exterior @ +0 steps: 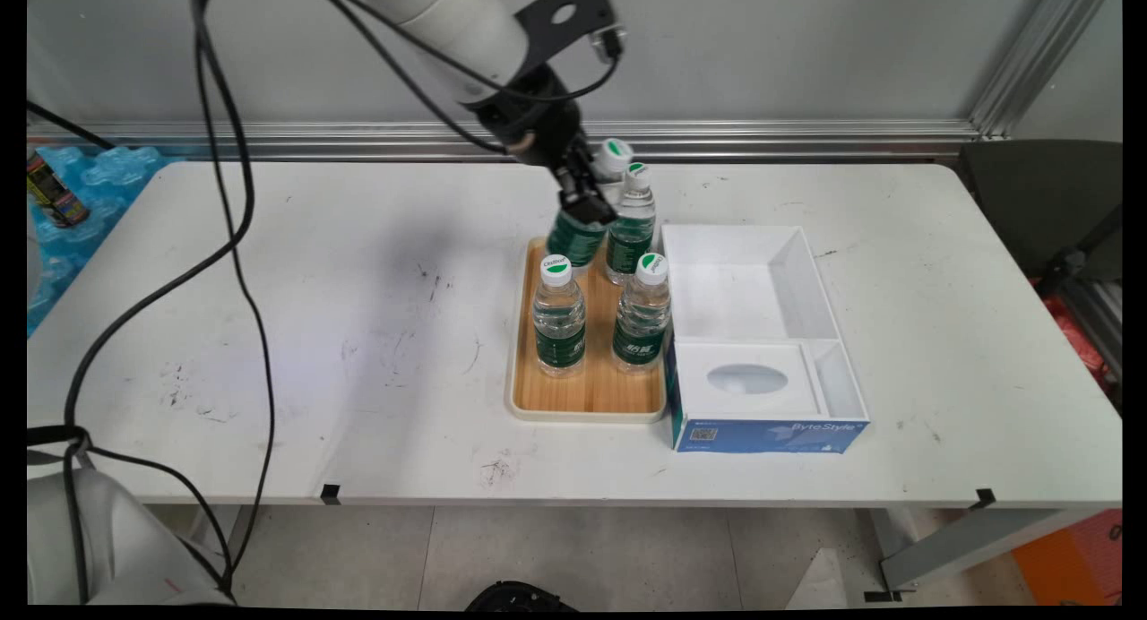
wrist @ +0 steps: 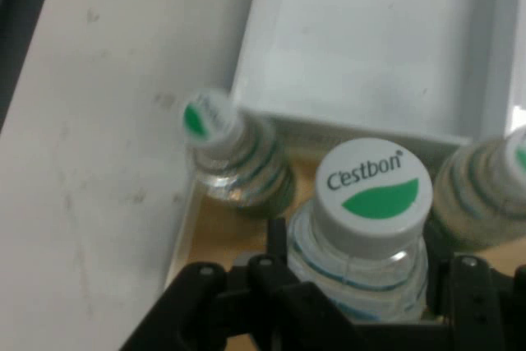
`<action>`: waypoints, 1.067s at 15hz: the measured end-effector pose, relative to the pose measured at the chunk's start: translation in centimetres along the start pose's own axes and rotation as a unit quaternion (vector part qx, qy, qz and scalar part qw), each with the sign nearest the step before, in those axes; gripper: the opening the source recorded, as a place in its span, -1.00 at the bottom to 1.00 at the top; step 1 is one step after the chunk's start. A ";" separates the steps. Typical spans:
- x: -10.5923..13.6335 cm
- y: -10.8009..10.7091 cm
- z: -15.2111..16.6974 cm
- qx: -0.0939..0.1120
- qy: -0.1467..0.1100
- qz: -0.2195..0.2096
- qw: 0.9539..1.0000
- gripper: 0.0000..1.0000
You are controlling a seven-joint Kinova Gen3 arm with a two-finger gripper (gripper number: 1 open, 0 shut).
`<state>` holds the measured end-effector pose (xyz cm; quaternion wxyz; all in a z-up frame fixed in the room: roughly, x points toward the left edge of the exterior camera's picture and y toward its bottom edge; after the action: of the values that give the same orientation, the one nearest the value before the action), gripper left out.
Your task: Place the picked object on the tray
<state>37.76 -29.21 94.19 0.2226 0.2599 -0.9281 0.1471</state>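
The end effector [exterior: 587, 199] pinches a tilted water bottle [exterior: 582, 217] at the far left corner of the wooden tray [exterior: 587, 396]. Three more bottles [exterior: 559, 320] stand upright on the tray. A white box [exterior: 806, 279] sits just right of the tray on the table [exterior: 314, 333].

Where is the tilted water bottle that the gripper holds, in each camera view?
Main view: the tilted bottle is at the wooden tray's far left corner, in the gripper.
Hand view: the tilted bottle is at bottom centre, Cestbon cap toward the camera.
Shared landmark: the white box beside the tray.
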 end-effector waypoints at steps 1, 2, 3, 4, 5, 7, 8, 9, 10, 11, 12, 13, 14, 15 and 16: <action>-0.8 -0.2 -0.2 0.005 -0.003 -0.003 1.000 -1.00; -1.5 -0.4 -0.3 0.011 -0.005 -0.007 1.000 -1.00; -2.1 -0.6 -0.3 0.015 -0.004 -0.010 1.000 -1.00; -2.7 -0.8 -0.2 0.019 -0.002 -0.014 1.000 -1.00; -3.1 -0.9 -0.1 0.020 0.000 -0.016 1.000 -1.00; -3.8 -1.1 0.4 0.023 0.006 -0.021 1.000 -1.00; -4.1 -1.2 0.6 0.023 0.011 -0.023 0.999 -1.00; -4.3 -1.4 0.9 0.024 0.015 -0.024 0.999 -1.00; -4.6 -1.5 1.3 0.024 0.020 -0.026 0.999 -1.00; -4.8 -1.7 1.6 0.025 0.023 -0.027 0.999 -1.00; -5.0 -1.8 2.0 0.026 0.028 -0.028 0.999 -1.00; -5.2 -2.0 2.3 0.026 0.031 -0.029 0.999 -1.00; -5.3 -2.2 2.7 0.027 0.036 -0.030 0.999 -1.00; -5.5 -2.4 3.2 0.028 0.040 -0.031 0.998 -1.00; -5.6 -2.6 3.7 0.028 0.045 -0.032 0.998 -1.00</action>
<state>42.25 -30.44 88.70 0.2613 0.2889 -0.9037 0.1776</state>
